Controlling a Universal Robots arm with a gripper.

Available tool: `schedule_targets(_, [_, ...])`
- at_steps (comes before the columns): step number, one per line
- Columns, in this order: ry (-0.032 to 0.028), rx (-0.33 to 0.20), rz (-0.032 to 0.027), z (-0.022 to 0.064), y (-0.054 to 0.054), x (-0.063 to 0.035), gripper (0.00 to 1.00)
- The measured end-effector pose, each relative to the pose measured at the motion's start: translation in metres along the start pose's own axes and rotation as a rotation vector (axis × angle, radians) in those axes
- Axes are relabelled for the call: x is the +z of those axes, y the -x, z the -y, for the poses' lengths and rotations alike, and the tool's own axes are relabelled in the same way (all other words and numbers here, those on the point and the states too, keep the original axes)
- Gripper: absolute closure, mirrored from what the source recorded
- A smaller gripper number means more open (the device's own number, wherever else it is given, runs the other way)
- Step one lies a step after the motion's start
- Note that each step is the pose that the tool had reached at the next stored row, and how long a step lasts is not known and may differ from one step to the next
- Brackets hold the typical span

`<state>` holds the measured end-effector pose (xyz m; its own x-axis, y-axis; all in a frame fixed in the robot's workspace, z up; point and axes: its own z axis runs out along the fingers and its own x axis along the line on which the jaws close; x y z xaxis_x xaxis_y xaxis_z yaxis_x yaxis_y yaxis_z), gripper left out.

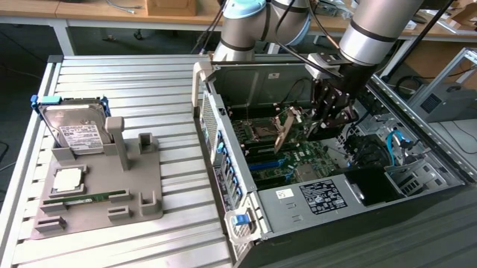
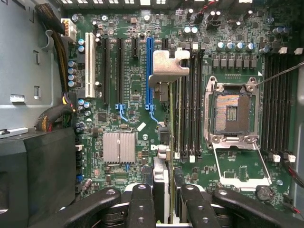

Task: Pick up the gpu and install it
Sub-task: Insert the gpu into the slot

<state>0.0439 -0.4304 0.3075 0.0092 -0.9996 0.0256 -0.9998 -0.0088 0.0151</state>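
Jaws stand narrow, pressed on both flat faces of the gpu (image 2: 167,71), which sits edge-on between the black fingers (image 2: 142,205) of the gripper (image 2: 164,202). In the exterior view the gripper (image 1: 322,120) hangs inside the open computer case (image 1: 387,223), and the gpu (image 1: 285,129) tilts above the motherboard (image 1: 298,162), close to the processor socket (image 1: 262,131); it is in none of the slots.

The slatted metal table (image 1: 149,84) carries the case on the exterior view's right and a grey holding fixture (image 1: 111,195) on its left. A black sticker with white print (image 1: 322,196) and a small white sticker (image 1: 285,194) lie on the case's inner cover, their writing too small to read.

In the wrist view the motherboard (image 2: 137,114) shows a white slot (image 2: 89,64), a blue slot (image 2: 149,71), a finned silver heatsink (image 2: 119,147) and the open processor socket (image 2: 232,114). The gpu's silver bracket end lies between the blue slot and the black memory slots (image 2: 190,104).

On the fixture a silver hard drive (image 1: 75,131) stands upright in blue clips, its white label printed but unreadable. A square processor chip (image 1: 67,178) lies flat below it, and a narrow green RAM stick (image 1: 86,198) lies just beside that.
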Motion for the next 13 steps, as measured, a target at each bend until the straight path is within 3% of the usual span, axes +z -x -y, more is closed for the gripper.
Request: schedule_targets(13, [0.0001, 0.000, -0.0088, 0.0001, -0.0012, 0.0071, 0.73])
